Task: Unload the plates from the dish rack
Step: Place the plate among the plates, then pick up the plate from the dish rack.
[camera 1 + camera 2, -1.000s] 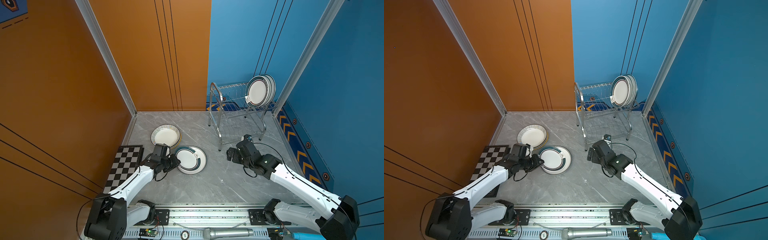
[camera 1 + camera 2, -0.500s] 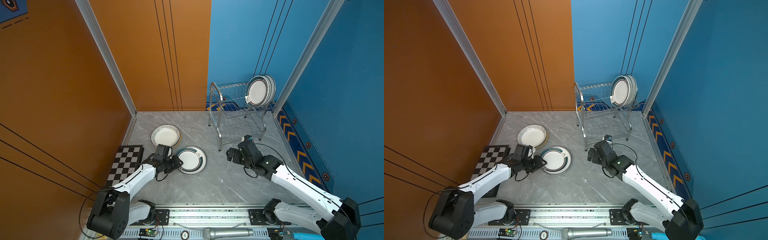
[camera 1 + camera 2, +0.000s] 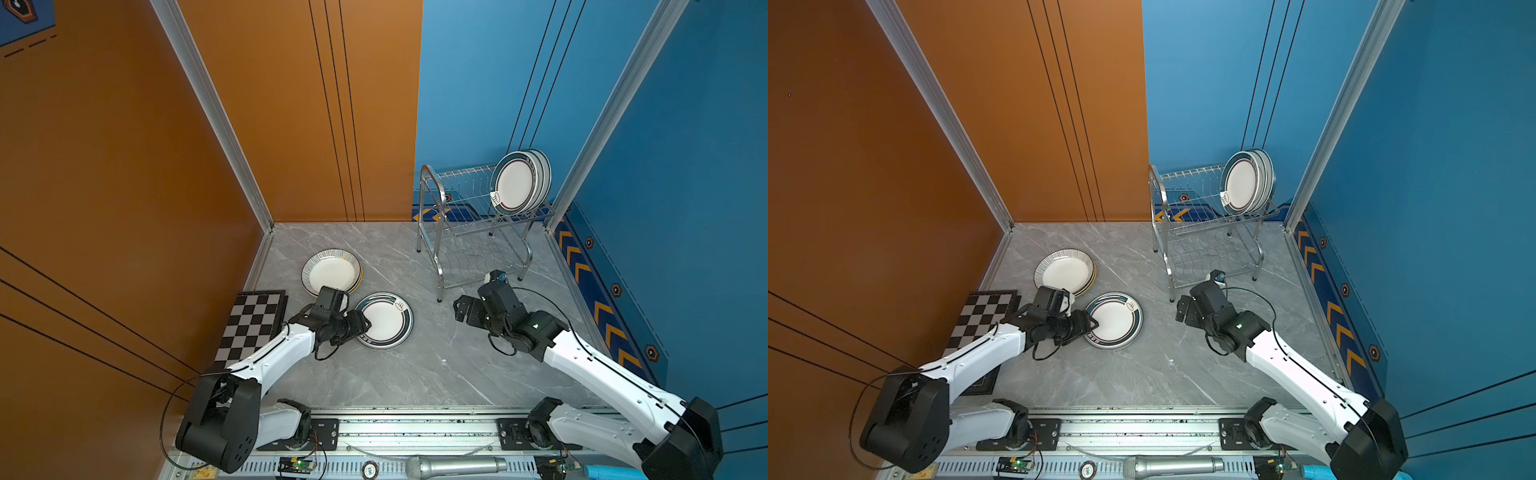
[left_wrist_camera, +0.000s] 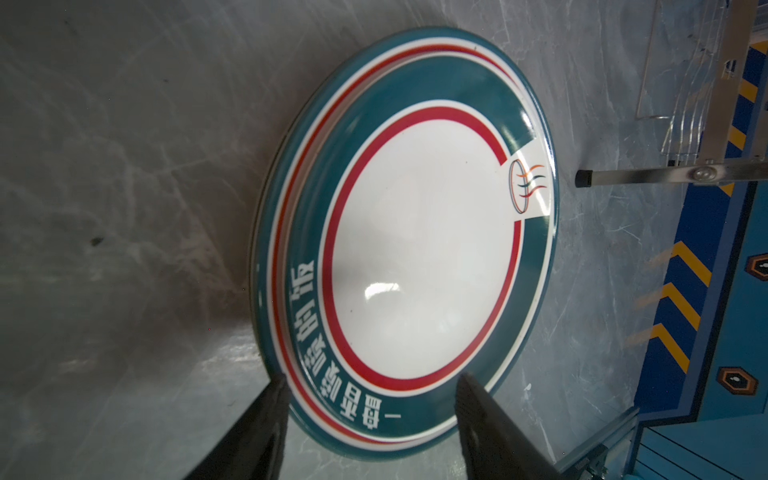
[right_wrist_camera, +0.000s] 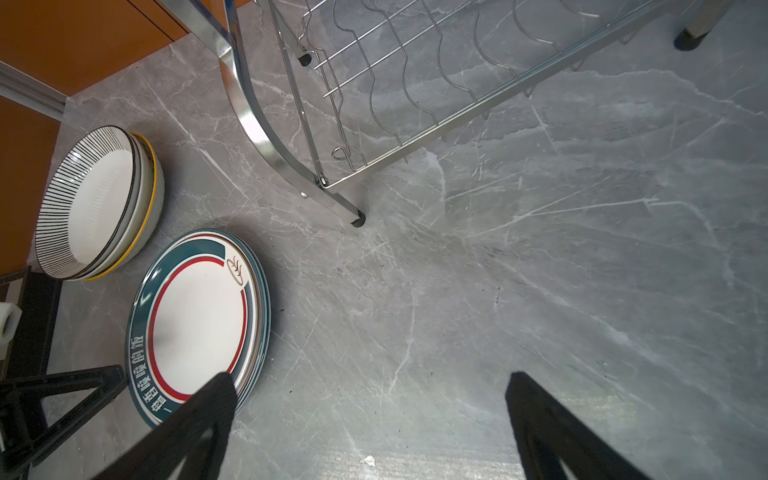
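LEFT ARM AT THE STACK: The left gripper [image 3: 368, 325] lies low at centre frame, its jaws parted astride the near rim of a teal-banded plate [image 3: 386, 319] and pressing on nothing. The plate sits flat on top of a small stack of its kind on the grey table [image 3: 415, 374]. Just up and left of it is a striped stack [image 3: 331, 272].

The rack [image 3: 469, 253] stands right of centre against the blue wall [image 3: 478, 83]. Its lower tier is bare, and several plates [image 3: 515, 185] are upright at the right end of its top tier. The right gripper [image 3: 461, 309], jaws at full spread and empty, hovers over the table just off the rack's front leg.

The step in hand looks to be the set-down. To finish it cleanly, the left arm should back out level along its own line. Its jaws should be wide enough that neither catches the rim or drags the stack, and it should lift only once clear. The racked plates sit nearer the right arm. Gripping the outermost rim and drawing it straight up out of its slot before swinging away should spare the neighbouring plates.
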